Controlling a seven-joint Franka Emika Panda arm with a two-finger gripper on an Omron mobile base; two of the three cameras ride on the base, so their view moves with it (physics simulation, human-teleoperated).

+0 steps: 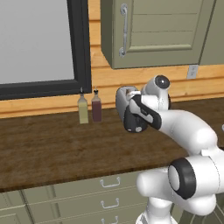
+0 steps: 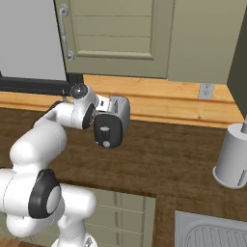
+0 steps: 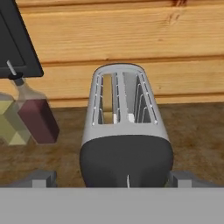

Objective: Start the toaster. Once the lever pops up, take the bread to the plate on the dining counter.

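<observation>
**Operator:** White-silver housing, black end panel: was that the toaster (image 3: 125, 140) in front of the hand?

**Technician:** Confirmed. It stood on the wood-grain counter (image 1: 52, 148) against the plank wall, at centre frame in the hand view, with its black end facing the camera. Two bottles (image 3: 26, 118) stood just beside it at middle left.

**Operator:** State of the gripper (image 3: 109, 179)?

**Technician:** Jaws were spread fully apart, holding nothing. The two grey fingertips (image 3: 41, 178) showed at the bottom of the hand view, one on each side of the black end panel.

**Operator:** Failure risks from this position?

**Technician:** Judged from the frames, the main risk was a miss on the lever (image 3: 128, 180). It appeared as a thin pale mark at the lower edge of the panel, too small to read clearly. A press landing on the panel beside it could push the light toaster back toward the wall, or sideways toward the bottles, without starting it.

**Operator:** Was bread loaded?

**Technician:** A brownish surface (image 3: 107, 98) showed inside the left slot, probably the bread. The right slot looked empty.
</observation>
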